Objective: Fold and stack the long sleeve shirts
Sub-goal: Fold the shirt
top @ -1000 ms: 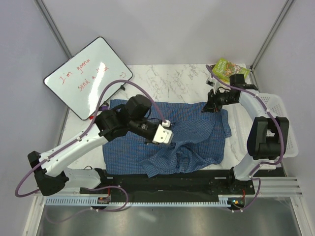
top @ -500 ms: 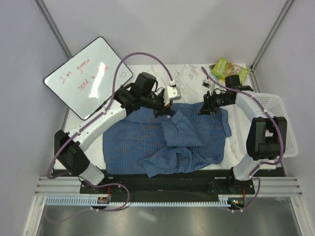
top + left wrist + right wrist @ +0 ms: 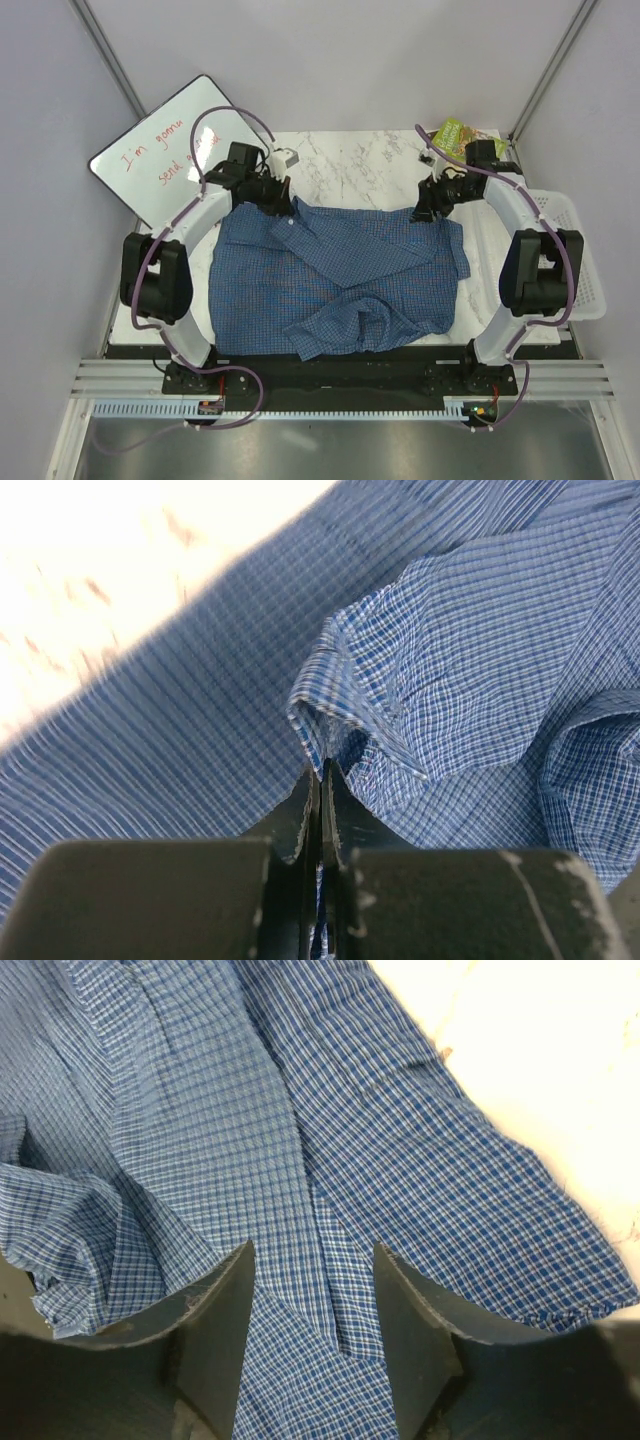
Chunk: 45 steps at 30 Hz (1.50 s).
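Blue checked shirt (image 3: pixel 340 280) is spread across table (image 3: pixel 350 160), centre to near edge. L gripper (image 3: pixel 283 196) is shut on shirt fold at far-left corner. R gripper (image 3: pixel 425 212) is held part-open over far-right edge, nothing gripped.

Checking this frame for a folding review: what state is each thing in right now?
shirt: spread out, rumpled, not yet folded.
left gripper: shut on a fold of the shirt.
right gripper: open, above the shirt, holding nothing.
whiteboard: written on in red.
basket: upright, open side up.
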Available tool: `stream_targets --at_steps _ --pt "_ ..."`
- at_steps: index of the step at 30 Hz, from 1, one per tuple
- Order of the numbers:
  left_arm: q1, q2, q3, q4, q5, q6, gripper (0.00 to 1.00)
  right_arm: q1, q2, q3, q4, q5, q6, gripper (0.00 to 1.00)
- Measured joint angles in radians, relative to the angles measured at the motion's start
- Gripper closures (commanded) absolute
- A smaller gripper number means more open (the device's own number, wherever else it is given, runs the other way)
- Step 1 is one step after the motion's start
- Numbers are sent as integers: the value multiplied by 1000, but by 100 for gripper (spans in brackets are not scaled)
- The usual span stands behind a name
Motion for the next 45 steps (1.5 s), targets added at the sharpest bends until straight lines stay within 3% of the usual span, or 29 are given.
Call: stream_targets --at_steps 9,10,12,17,20,25,31,36,45 --pt "72 0 -164 6 -82 -89 96 13 24 0 -7 66 0 47" --pt "76 0 -169 6 -97 -93 88 16 26 0 -6 74 0 48" --pt "79 0 -170 10 -123 -97 61 29 32 0 -4 93 1 51" --pt "98 -2 -172 26 -150 -98 30 81 40 -6 48 177 37 62" --pt "132 -19 -174 29 -133 -66 30 122 53 -7 99 256 73 66" --pt "156 -7 -124 12 -145 11 39 190 147 13 155 392 129 69" --pt "156 105 -86 -3 -182 27 44 202 293 50 182 525 147 73" --pt "159 210 -72 -31 -224 31 48 195 325 98 208 604 146 74" --pt "164 421 246 -103 -235 34 47 169 436 266 211 656 150 68"
